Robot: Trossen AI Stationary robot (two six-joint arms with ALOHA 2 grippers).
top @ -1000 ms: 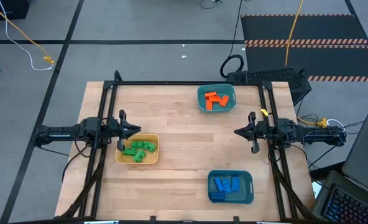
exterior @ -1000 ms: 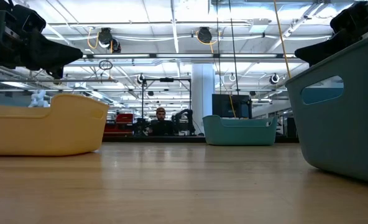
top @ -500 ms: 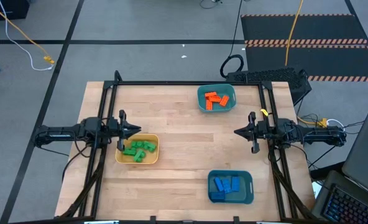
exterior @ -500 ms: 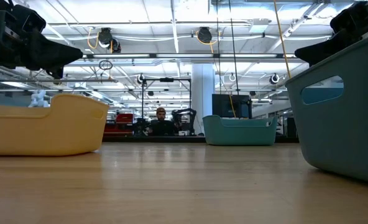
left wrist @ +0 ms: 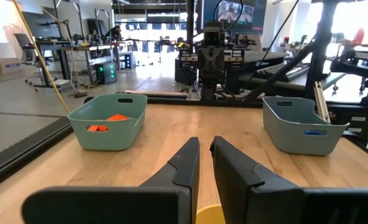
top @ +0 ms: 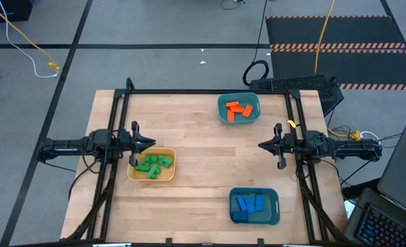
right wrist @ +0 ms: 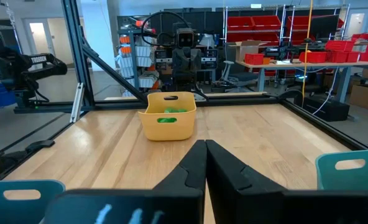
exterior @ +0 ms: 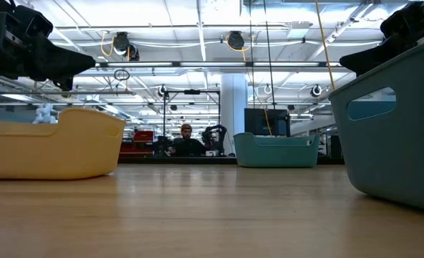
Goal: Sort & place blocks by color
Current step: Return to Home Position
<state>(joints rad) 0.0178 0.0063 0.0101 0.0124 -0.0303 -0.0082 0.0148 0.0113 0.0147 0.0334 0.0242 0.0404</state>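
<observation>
1. Left jaws: drawn almost together with only a thin slit between them, holding nothing. They hang over the middle of the surface's (top: 203, 165) left edge, just above the back rim of the yellow tray (top: 171, 156). The left arm (top: 86, 145) reaches in level from that edge.

2. Right jaws: pressed together, holding nothing. They hang over the middle of the right edge and point inward, facing the left pair, well apart from both teal trays. The right arm (top: 330, 148) reaches in from that edge.

3. Green blocks (top: 152, 165): a loose heap inside the yellow tray, which sits near the left edge about halfway along it.

4. Orange blocks (top: 239, 110): several in the far teal tray (top: 256, 101), which sits at the back edge (top of the high view), toward the right corner.

5. Blue blocks (top: 249, 203): laid close together in the near teal tray (top: 273, 206), which sits at the front edge, toward the right corner.

6. No blocks lie loose on the bare wood; each colour sits in its own tray.

7. Room beyond: a person (exterior: 187, 140) is seated far behind the surface in the low view.
</observation>
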